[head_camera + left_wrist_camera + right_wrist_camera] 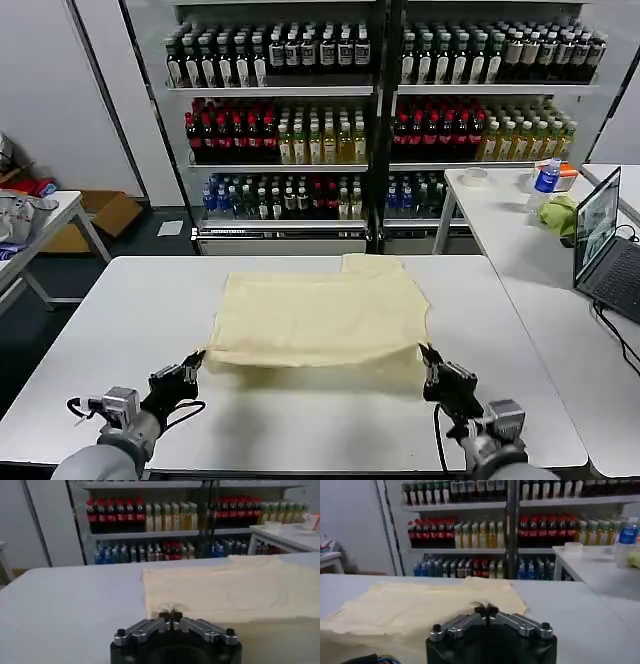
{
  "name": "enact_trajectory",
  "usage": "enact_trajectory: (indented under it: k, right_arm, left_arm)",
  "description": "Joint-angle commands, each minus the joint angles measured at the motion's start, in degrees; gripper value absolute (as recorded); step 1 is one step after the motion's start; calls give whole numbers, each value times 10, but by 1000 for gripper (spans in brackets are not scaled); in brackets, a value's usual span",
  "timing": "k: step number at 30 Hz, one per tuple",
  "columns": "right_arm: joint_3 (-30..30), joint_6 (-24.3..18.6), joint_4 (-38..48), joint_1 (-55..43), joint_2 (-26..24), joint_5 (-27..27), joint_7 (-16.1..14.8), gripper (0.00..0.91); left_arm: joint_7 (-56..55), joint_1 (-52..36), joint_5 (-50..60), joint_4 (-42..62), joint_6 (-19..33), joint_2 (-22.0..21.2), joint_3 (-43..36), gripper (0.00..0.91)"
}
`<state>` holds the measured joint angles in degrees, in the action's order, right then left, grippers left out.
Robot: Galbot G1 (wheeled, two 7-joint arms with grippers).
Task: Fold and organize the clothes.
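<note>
The clothes, a pale cream-yellow T-shirt (320, 315), lie spread on the white table (120, 330), with one sleeve (372, 264) poking out at the far side. My left gripper (192, 366) is shut on the shirt's near left corner. My right gripper (430, 358) is shut on the near right corner. Both corners are raised a little off the table, and a lower layer of cloth (310, 378) shows beneath the raised edge. In the left wrist view the left gripper (171, 615) pinches the hem of the shirt (235, 590). In the right wrist view the right gripper (486, 611) pinches the shirt (420, 611) too.
Drink shelves (380, 110) stand behind the table. A side table (520, 215) on the right holds a laptop (605, 245), a green cloth (558, 214) and a water bottle (545, 182). A grey-white bundle (18, 215) sits on a table at left.
</note>
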<state>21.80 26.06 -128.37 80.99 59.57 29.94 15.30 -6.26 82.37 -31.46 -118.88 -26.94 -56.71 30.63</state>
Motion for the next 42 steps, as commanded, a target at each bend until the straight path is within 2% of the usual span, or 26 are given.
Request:
enact_trajectory:
  k: [1, 10, 15, 21, 23, 24, 25, 26, 27, 34, 42]
  right_arm:
    - [-36, -4, 90, -124, -20, 17, -4, 0]
    - [-83, 0, 166, -221, -36, -11, -22, 0]
    - [-113, -5, 207, -264, -26, -41, -28, 0]
    - [-139, -15, 228, -266, -5, -92, -33, 0]
    - [-144, -13, 233, -263, 1, -100, -32, 0]
    - [-146, -9, 235, -262, 4, -104, -30, 0]
    - [-147, -4, 237, -260, 7, -107, -29, 81]
    - [-147, 2, 239, -258, 9, -110, -30, 907]
    - [-147, 2, 241, -255, 11, -112, -30, 907]
    - [-125, -11, 221, -211, 13, -120, -30, 907]
    - [-80, -8, 151, -130, 9, -104, -8, 907]
  left_arm:
    - [2, -56, 23, 46, 12, 7, -26, 10]
    - [5, -115, 50, 86, 11, 8, -77, 10]
    - [5, -137, 57, 106, 11, 7, -96, 10]
    - [6, -151, 65, 119, 9, 1, -112, 20]
    - [6, -152, 67, 123, 7, -1, -115, 101]
    - [6, -152, 69, 124, 7, -2, -116, 282]
    - [6, -152, 70, 125, 7, -4, -117, 453]
    - [5, -152, 70, 125, 7, -4, -118, 836]
    - [5, -152, 71, 126, 6, -6, -118, 907]
    - [1, -142, 69, 119, -2, -15, -108, 907]
    - [1, -92, 67, 98, 1, -19, -79, 907]
